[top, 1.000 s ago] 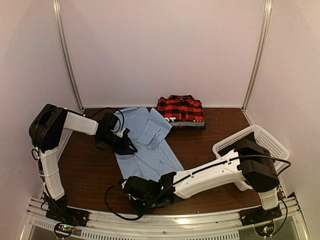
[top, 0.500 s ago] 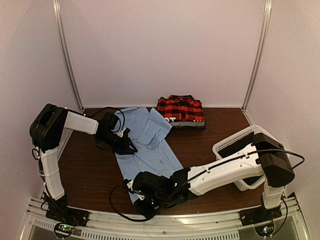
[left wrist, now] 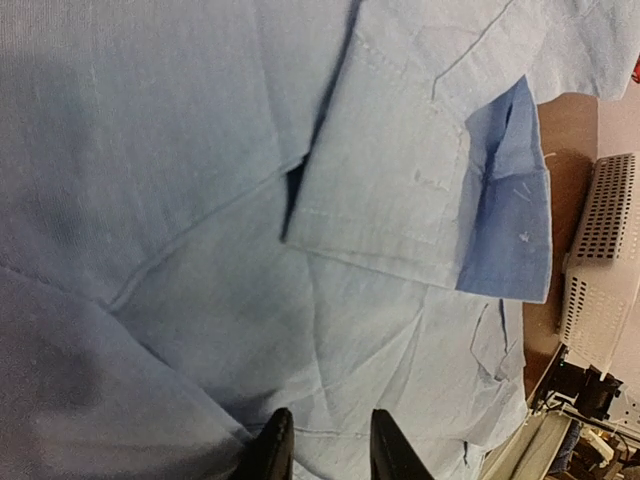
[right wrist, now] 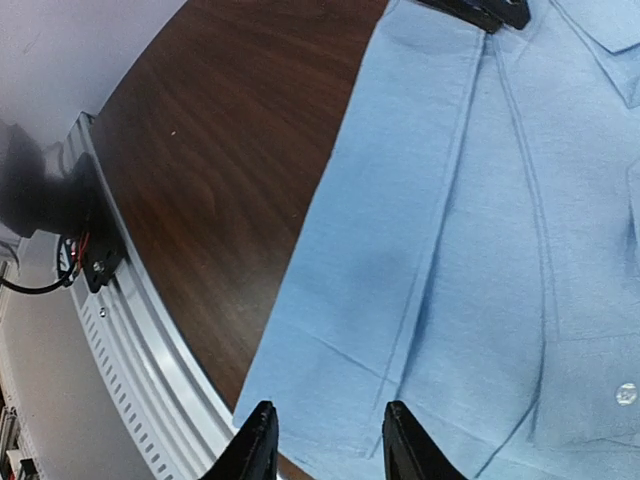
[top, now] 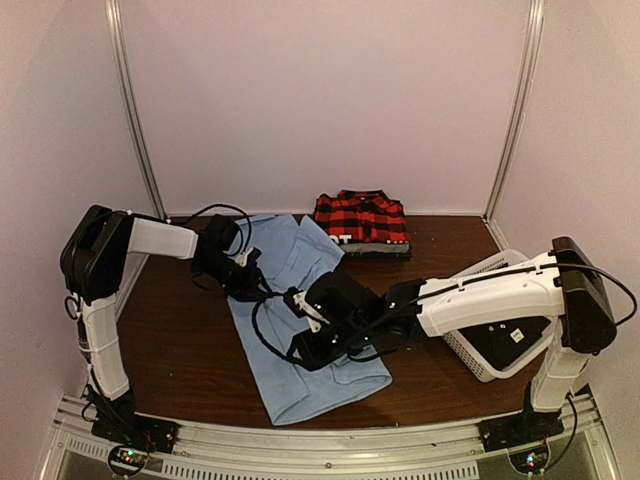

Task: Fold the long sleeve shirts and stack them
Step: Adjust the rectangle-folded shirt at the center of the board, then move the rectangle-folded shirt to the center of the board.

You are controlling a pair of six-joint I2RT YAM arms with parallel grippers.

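The light blue shirt point(top: 325, 385) lies spread on the table, collar toward the back and hem near the front edge. The red-and-black plaid shirt point(top: 362, 222) sits folded at the back. My left gripper point(top: 265, 295) rests at the blue shirt's left edge. In the left wrist view point(left wrist: 325, 452) its jaws are slightly apart over cloth point(left wrist: 250, 200) and hold nothing. My right gripper point(top: 298, 352) hovers over the shirt's middle. In the right wrist view point(right wrist: 325, 440) it is open and empty above the hem corner point(right wrist: 470, 250).
A white mesh basket point(top: 480, 358) stands at the right, partly behind my right arm, and shows in the left wrist view point(left wrist: 600, 270). The brown table point(top: 180, 340) shows left of the shirt. A metal rail point(right wrist: 130, 340) runs along the near edge.
My right gripper drew the blue shirt's hem toward the front edge, let go, and rose back over the shirt's middle. The hem now lies flat. My left gripper hardly moved.
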